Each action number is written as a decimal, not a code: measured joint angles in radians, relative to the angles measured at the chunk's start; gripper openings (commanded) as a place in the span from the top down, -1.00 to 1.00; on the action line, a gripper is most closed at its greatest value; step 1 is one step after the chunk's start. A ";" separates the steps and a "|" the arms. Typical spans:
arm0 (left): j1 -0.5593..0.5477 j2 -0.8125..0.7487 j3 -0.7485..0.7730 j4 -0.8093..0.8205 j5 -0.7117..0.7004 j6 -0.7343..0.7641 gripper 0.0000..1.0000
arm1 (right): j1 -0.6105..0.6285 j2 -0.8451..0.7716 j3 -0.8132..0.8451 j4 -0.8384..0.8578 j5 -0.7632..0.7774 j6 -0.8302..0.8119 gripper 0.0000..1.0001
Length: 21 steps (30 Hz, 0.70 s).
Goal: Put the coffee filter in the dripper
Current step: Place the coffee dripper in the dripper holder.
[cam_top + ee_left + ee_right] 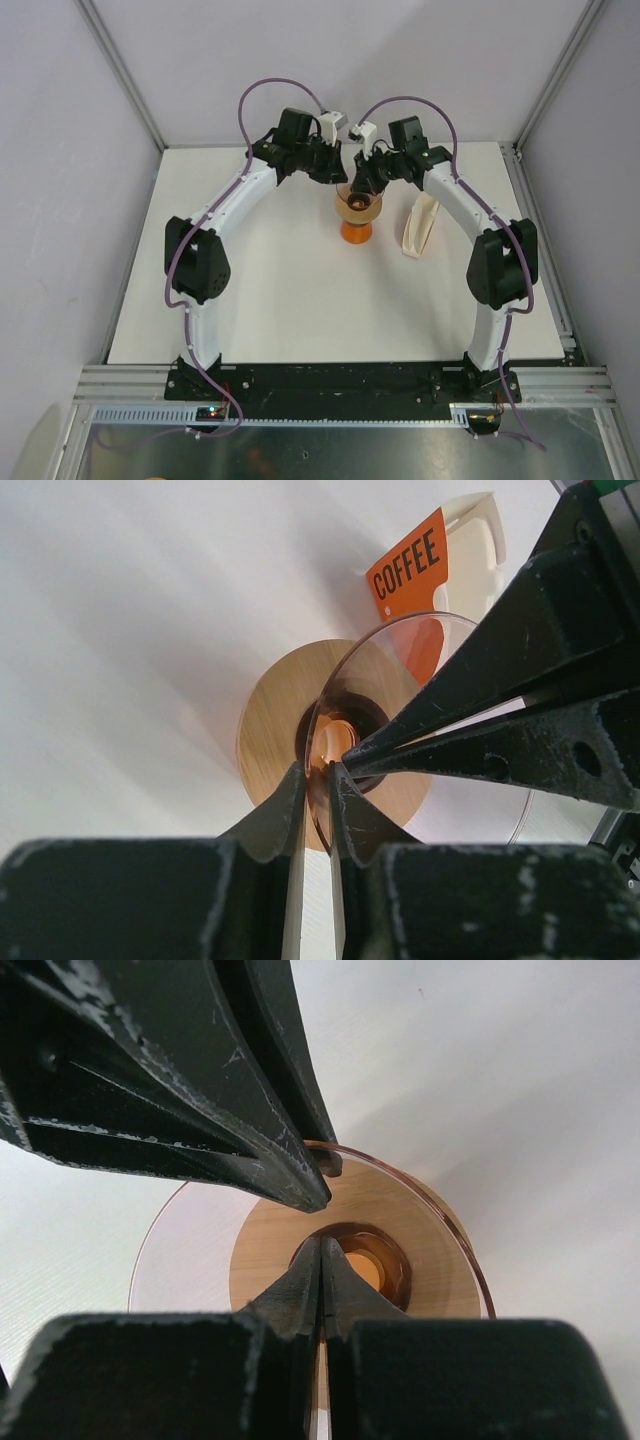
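Observation:
The clear pinkish dripper (pixel 358 203) sits on a flat brown ring (pixel 270 720) atop an orange-tinted beaker (pixel 357 234). My left gripper (pixel 320 772) is shut on the dripper's near wall (pixel 318 810). It reaches in from the left in the top view (pixel 340 182). My right gripper (pixel 321 1245) is pressed shut with its tips down in the dripper's middle. No filter lies against the dripper's inner wall. None shows in the left wrist view (pixel 470 815), below the right fingers (pixel 480 670).
A cream bundle of filters (pixel 420 225) in an orange "COFFEE" sleeve (pixel 420 565) lies on the white table just right of the beaker. Both arms arch in from the sides and crowd over the dripper. Enclosure walls stand close behind.

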<state>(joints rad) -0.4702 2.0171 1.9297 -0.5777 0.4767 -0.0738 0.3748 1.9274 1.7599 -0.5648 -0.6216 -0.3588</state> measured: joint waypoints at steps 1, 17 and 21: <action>0.000 0.000 0.000 0.001 0.000 -0.001 0.99 | 0.000 0.000 0.000 0.002 -0.001 0.000 1.00; -0.005 0.001 0.000 0.007 -0.011 -0.005 1.00 | -0.005 -0.012 0.011 -0.003 0.016 0.071 0.45; -0.005 0.001 0.000 0.003 -0.019 -0.004 0.99 | -0.013 -0.029 0.022 -0.010 0.035 0.085 0.26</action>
<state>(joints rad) -0.4747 2.0178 1.9297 -0.5743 0.4572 -0.0780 0.3622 1.8984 1.7817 -0.5751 -0.5865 -0.2741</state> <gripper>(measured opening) 0.142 0.316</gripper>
